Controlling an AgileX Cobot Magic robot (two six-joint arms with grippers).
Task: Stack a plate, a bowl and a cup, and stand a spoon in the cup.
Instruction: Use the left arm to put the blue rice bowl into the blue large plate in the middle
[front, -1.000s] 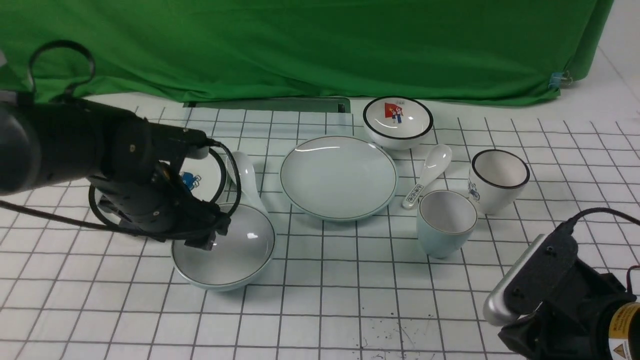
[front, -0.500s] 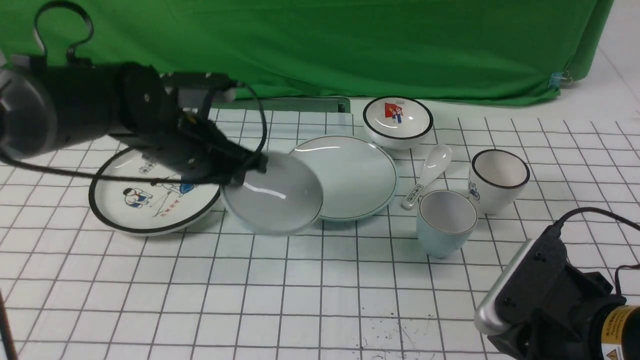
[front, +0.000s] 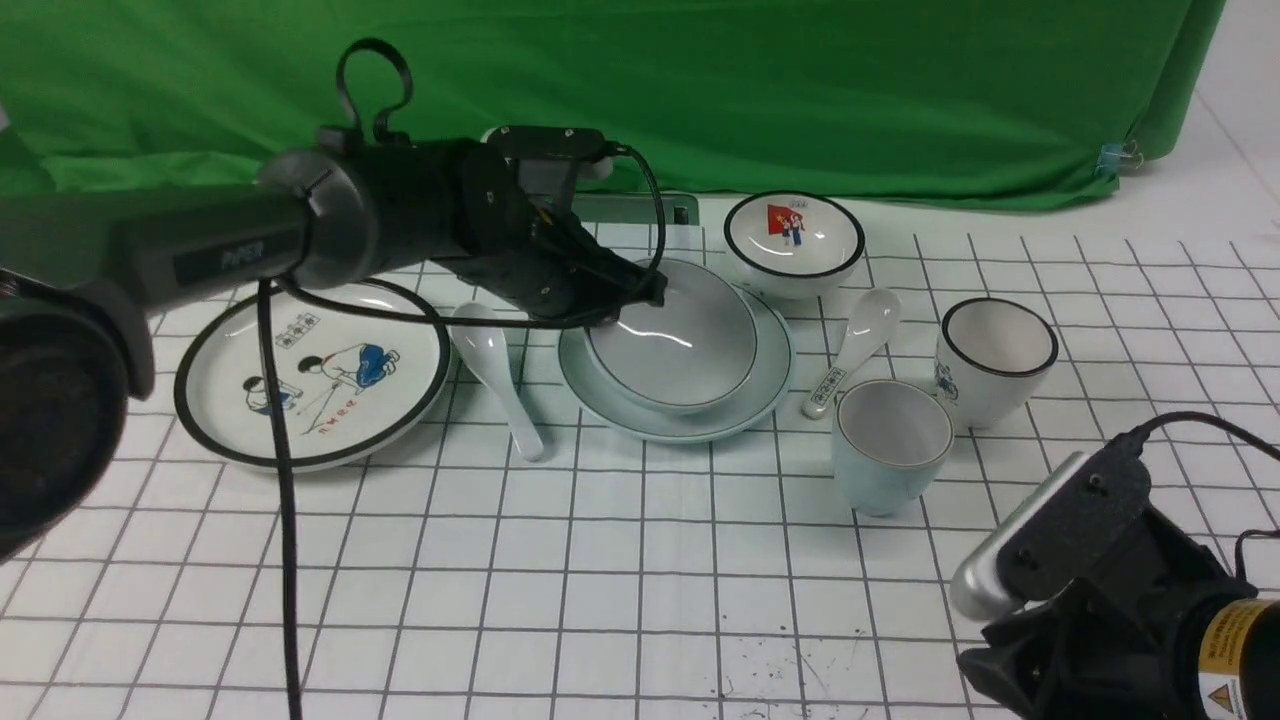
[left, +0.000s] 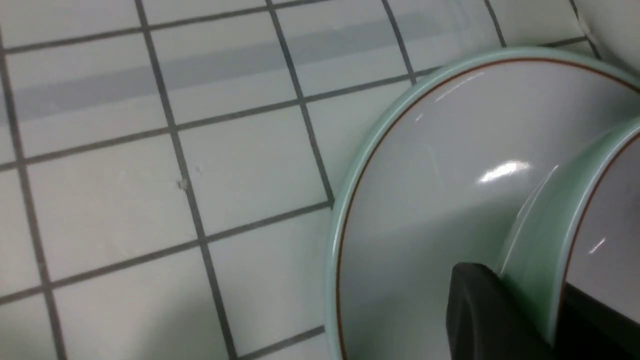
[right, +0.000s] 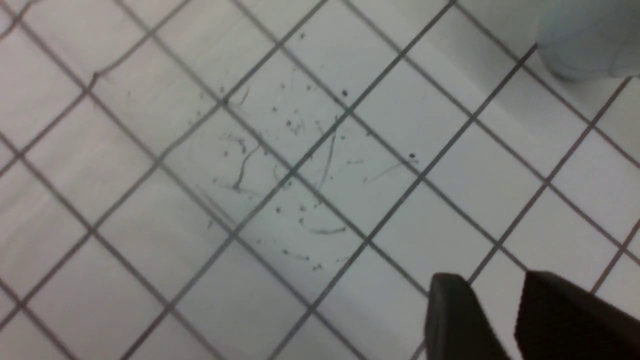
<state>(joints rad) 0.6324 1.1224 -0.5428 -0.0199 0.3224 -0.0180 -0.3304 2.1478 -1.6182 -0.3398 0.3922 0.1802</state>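
Far left on the gridded table (front: 600, 580) I see the cartoon plate (front: 310, 375), nothing on it. Just beside it the spoon (front: 495, 372) lies flat, scoop away from me. At centre the plate (front: 690, 428) carries the bowl (front: 675, 345), which is empty and a little tilted; I cannot tell whether its foot is fully down. My left gripper (front: 640, 298) is clamped on the bowl's far-left rim, one finger (left: 480, 315) outside the wall. Behind stands the empty flag bowl (front: 795, 240). The patterned spoon (front: 862, 335) lies on the table next. The cup (front: 890, 445) stands upright and empty, the black-rimmed cup (front: 997, 360) close behind it, also empty. My right gripper (right: 502, 320) hangs over bare table, jaws slightly parted, holding nothing.
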